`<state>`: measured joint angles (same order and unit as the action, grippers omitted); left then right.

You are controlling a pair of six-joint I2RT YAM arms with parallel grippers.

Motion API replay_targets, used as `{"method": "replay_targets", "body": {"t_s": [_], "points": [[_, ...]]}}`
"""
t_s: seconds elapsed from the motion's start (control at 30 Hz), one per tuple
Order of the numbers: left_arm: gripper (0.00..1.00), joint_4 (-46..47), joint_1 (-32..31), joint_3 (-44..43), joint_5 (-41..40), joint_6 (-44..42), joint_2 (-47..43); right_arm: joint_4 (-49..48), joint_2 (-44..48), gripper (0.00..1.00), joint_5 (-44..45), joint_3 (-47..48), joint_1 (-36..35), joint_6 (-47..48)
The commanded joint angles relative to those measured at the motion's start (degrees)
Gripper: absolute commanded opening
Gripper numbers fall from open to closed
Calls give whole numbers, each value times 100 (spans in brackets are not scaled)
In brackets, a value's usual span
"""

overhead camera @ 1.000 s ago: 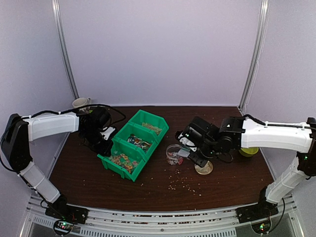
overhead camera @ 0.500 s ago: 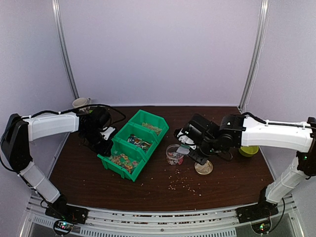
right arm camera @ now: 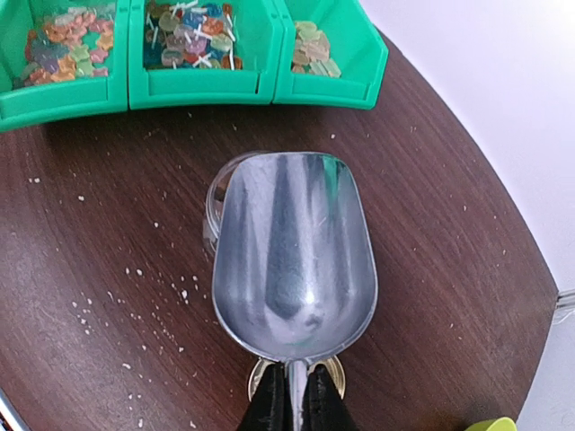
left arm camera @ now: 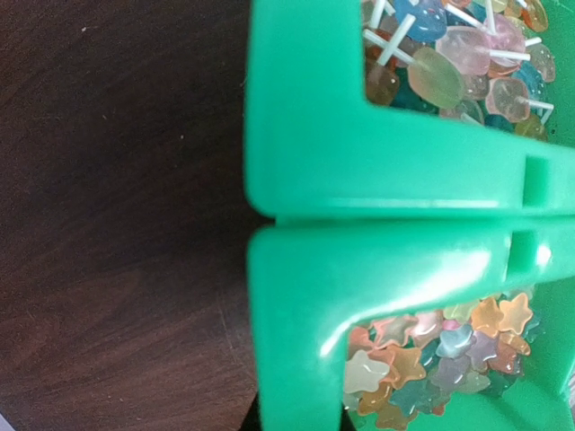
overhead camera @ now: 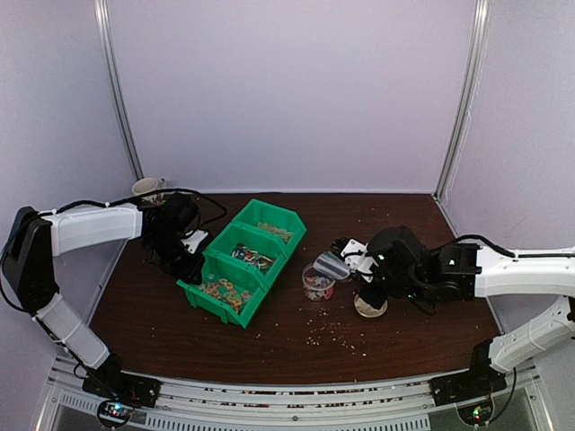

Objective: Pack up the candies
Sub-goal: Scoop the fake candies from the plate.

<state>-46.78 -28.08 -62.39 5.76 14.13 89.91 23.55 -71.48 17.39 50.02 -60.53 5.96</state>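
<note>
The candies lie in three joined green bins point(overhead camera: 208, 305): star shapes in the near one point(overhead camera: 223, 292), lollipops in the middle point(overhead camera: 254, 260), pale ones at the far end point(overhead camera: 277, 232). A clear jar point(overhead camera: 316, 285) holds some candies. My right gripper point(right arm camera: 292, 400) is shut on the handle of a metal scoop point(right arm camera: 292, 256), which is empty and hovers over the jar point(right arm camera: 212, 202). My left gripper point(overhead camera: 186, 254) is at the bins' left side. In the left wrist view its dark fingertips straddle the green wall point(left arm camera: 296, 296), with star candies point(left arm camera: 449, 350) just beyond.
A gold lid point(overhead camera: 370, 307) lies right of the jar, under my right wrist. Pale crumbs point(overhead camera: 332, 332) are scattered in front of the jar. A mug point(overhead camera: 146, 187) stands at the back left corner. A yellow-green rim point(right arm camera: 490, 424) shows at the right.
My right arm has drawn back to the right and toward the front. The scoop has turned, its tip still over the jar, and is empty. The left arm has not moved.
</note>
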Motion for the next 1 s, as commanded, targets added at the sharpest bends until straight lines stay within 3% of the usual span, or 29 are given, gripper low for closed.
{"method": "replay_targets", "body": {"t_s": [0.0, 0.3, 0.43, 0.67, 0.73, 0.87, 0.97], "points": [[0, 997, 131, -326, 697, 150, -132, -1214, 422, 0, -41, -205, -122, 228], [0, 1677, 435, -31, 1988, 431, -153, -2059, 900, 0, -275, -386, -269, 343], [0, 2432, 622, 255, 3203, 768, -317, -2085, 1050, 0, -376, -320, -272, 282], [0, 3728, 676, 630, 4508, 1553, -341, -2246, 1299, 0, -527, -311, -274, 218], [0, 3508, 675, 612, 4356, 1463, -288, -2193, 1275, 0, -566, -253, -275, 199], [0, 2299, 680, 190, 3228, 827, -117, -1764, 1060, 0, -675, 79, -290, 186], [0, 2074, 679, 147, 2687, 707, -191, -1189, 803, 0, -765, 518, -321, 197]]}}
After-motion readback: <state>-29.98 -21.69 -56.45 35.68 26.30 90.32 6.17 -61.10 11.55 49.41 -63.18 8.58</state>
